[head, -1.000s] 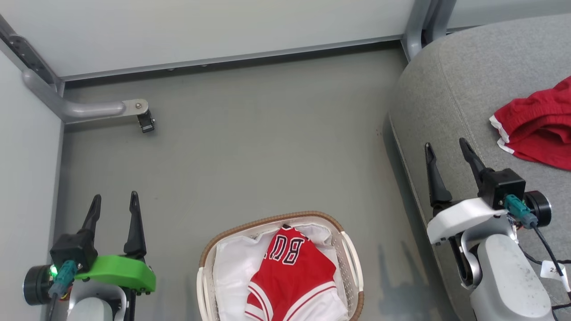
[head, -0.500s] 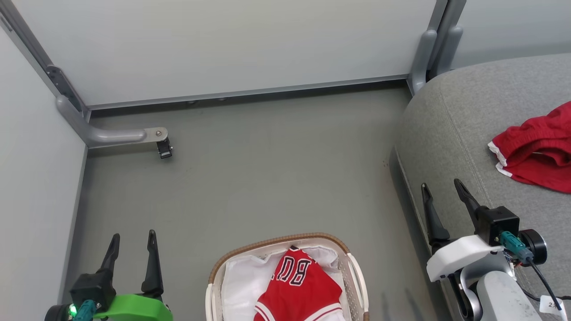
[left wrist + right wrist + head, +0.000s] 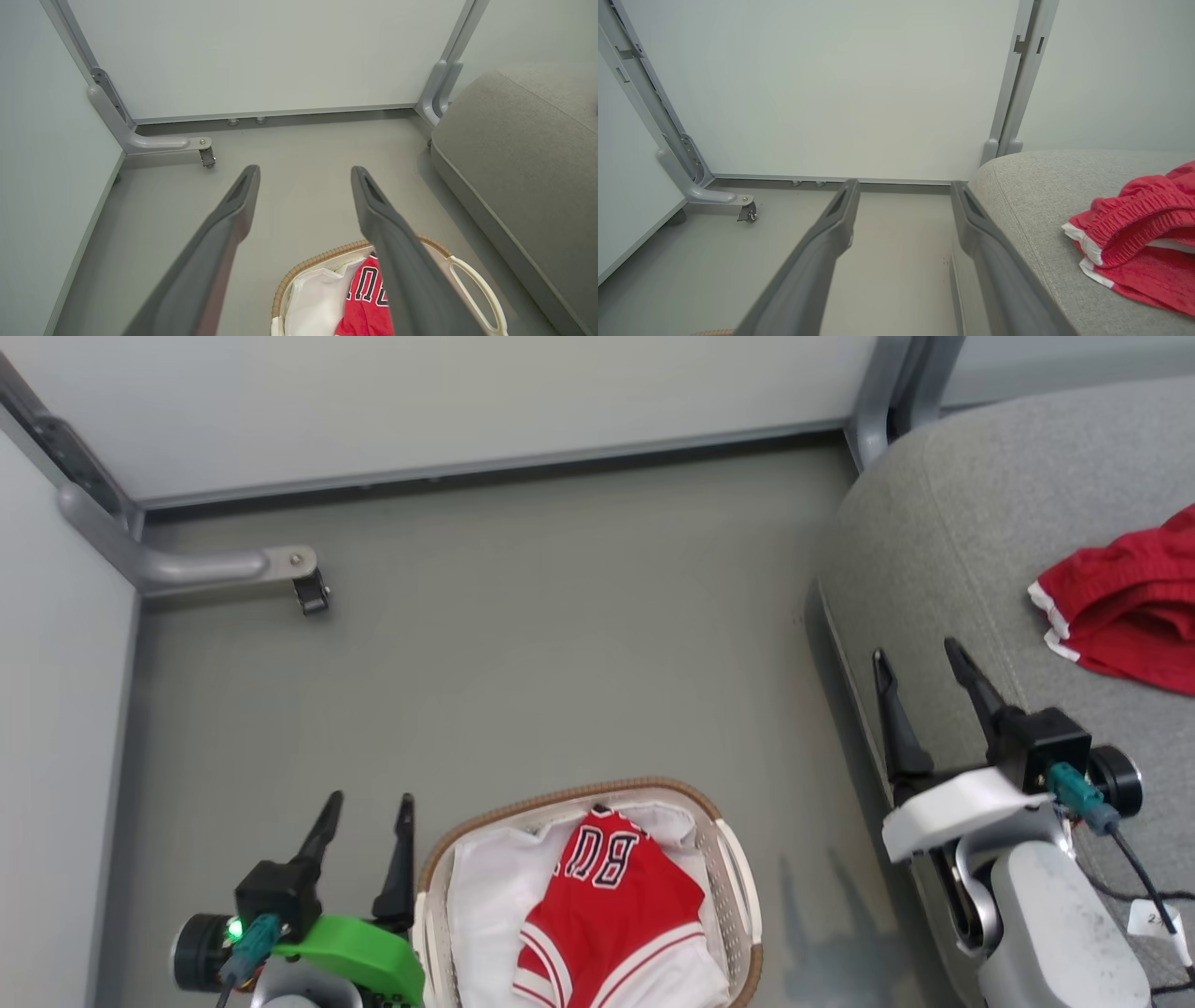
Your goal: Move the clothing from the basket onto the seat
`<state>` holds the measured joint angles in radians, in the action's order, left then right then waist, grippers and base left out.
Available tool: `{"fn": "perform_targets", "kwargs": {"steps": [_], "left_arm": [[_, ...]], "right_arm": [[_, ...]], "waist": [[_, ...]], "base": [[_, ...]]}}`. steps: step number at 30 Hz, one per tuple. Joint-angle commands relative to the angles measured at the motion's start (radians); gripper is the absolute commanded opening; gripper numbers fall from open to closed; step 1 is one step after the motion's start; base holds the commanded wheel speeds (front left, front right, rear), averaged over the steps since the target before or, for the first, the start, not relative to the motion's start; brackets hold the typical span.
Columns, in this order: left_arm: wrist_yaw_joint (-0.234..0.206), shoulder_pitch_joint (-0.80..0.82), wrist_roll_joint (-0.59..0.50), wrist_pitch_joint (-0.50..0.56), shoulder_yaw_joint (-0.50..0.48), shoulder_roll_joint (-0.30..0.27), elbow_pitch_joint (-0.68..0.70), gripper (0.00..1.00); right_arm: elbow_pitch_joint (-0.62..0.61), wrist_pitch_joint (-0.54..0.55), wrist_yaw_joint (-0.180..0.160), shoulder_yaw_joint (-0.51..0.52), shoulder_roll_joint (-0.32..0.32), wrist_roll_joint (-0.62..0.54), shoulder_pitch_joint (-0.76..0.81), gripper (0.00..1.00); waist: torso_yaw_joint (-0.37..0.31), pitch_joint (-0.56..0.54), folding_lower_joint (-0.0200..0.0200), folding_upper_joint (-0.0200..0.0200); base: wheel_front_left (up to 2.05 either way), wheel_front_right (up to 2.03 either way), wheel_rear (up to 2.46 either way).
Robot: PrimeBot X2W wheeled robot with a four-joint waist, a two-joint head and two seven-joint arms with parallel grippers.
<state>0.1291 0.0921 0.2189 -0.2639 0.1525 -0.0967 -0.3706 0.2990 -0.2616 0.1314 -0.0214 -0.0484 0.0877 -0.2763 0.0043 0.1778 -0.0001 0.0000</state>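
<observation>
Basket (image 3: 560, 795) just beside wide-spread, forward-pointing left claw (image 3: 371, 798).

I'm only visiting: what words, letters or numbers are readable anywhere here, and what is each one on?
"BU": black, white-outlined letters, upside down in the head view, on the red jersey lying in the basket; any further letters are lost in a fold.
Small white tag at the head view's lower right: a dark mark, too small to read.
No other text.
</observation>
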Motion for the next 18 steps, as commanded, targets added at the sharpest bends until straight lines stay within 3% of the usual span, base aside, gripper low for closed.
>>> {"fn": "perform_targets", "kwargs": {"steps": [1, 18], "left_arm": [[0.003, 0.032, 0.018, -0.001, 0.029, -0.018, -0.021, 1.0], [0.003, 0.346, 0.217, -0.001, 0.454, -0.115, -0.265, 1.0]], "right_arm": [[-0.009, -0.005, -0.001, -0.001, -0.004, 0.005, -0.027, 1.0], [-0.088, -0.005, -0.001, -0.018, -0.004, 0.021, -0.16, 1.0]], "waist": [[-0.036, 0.099, 0.0001, 0.0], [-0.16, 0.424, 0.0001, 0.0]], "base": [[0.0, 0.0, 0.0], [0.0, 0.0, 0.0]]}}
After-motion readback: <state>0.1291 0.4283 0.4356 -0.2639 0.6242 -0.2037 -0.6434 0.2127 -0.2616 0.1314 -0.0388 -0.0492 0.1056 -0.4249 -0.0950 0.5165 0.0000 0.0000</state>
